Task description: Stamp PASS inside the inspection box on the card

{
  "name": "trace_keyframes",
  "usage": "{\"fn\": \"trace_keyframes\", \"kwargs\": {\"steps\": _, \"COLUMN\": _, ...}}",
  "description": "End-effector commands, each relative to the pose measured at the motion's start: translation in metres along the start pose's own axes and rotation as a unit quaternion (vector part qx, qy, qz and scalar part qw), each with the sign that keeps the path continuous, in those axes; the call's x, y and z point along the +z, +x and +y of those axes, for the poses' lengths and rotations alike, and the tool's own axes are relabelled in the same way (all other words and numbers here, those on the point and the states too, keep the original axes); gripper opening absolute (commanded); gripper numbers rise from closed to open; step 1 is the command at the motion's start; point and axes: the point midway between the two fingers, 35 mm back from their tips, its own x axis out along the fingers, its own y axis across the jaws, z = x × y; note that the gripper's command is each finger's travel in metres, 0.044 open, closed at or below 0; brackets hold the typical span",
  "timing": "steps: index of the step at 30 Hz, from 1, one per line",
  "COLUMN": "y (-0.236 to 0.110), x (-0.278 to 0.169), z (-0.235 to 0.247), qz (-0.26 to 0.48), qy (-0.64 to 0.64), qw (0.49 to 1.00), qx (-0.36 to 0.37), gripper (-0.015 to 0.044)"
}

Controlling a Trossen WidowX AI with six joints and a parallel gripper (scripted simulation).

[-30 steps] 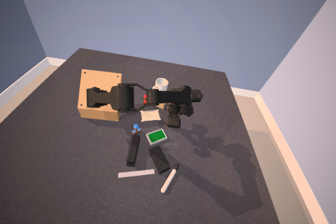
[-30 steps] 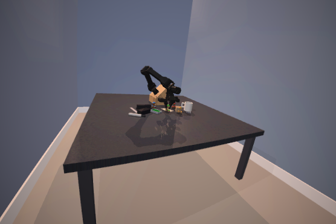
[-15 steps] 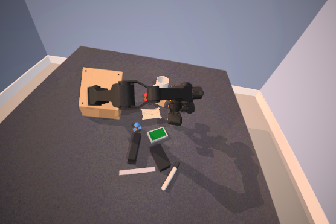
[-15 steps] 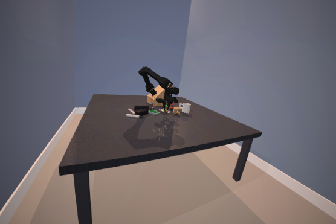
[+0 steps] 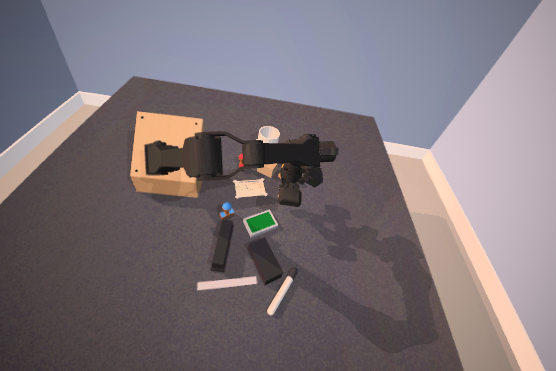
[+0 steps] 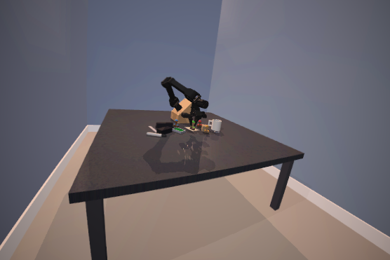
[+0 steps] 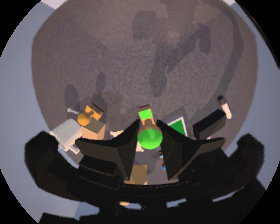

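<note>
My gripper [image 5: 290, 196] [image 7: 148, 121] is shut on the PASS stamp [image 7: 149, 137], which has a round green knob that shows between the fingers in the wrist view. The gripper holds it a little above the table, just right of the white card [image 5: 249, 187] [image 6: 189, 127]. In the top view the gripper body hides the stamp. The ink pad [image 5: 260, 223] [image 6: 179, 130] [image 7: 177, 125], green in a pale frame, lies in front of the card. I cannot read the box on the card.
A blue-knobbed stamp [image 5: 227, 209] stands left of the pad, and a red-knobbed one [image 5: 241, 158] shows behind the arm. A white mug [image 5: 268, 134] [image 6: 215, 125] stands at the back. Two black blocks [image 5: 222, 245] [image 5: 265, 260], a white strip [image 5: 226, 283] and a marker [image 5: 281, 292] lie in front. The arm's wooden base [image 5: 165, 125] is on the left.
</note>
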Motion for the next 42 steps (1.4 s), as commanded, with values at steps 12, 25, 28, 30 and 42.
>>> {"fn": "trace_keyframes", "kwargs": {"steps": 12, "y": -0.008, "x": 0.000, "z": 0.000, "qz": 0.001, "qy": 0.003, "qw": 1.000, "qx": 0.002, "gripper": 0.0000}}
{"fn": "trace_keyframes", "kwargs": {"steps": 25, "y": -0.014, "x": 0.000, "z": 0.000, "qz": 0.001, "qy": 0.003, "qw": 1.000, "qx": 0.003, "gripper": 0.0000}}
{"fn": "trace_keyframes", "kwargs": {"steps": 28, "y": -0.016, "x": 0.000, "z": 0.000, "qz": 0.001, "qy": 0.003, "qw": 1.000, "qx": 0.003, "gripper": 0.0000}}
{"fn": "trace_keyframes", "kwargs": {"steps": 30, "y": -0.017, "x": 0.000, "z": 0.000, "qz": 0.001, "qy": 0.003, "qw": 1.000, "qx": 0.003, "gripper": 0.0000}}
{"fn": "trace_keyframes", "kwargs": {"steps": 42, "y": -0.022, "x": 0.000, "z": 0.000, "qz": 0.001, "qy": 0.003, "qw": 1.000, "qx": 0.003, "gripper": 0.0000}}
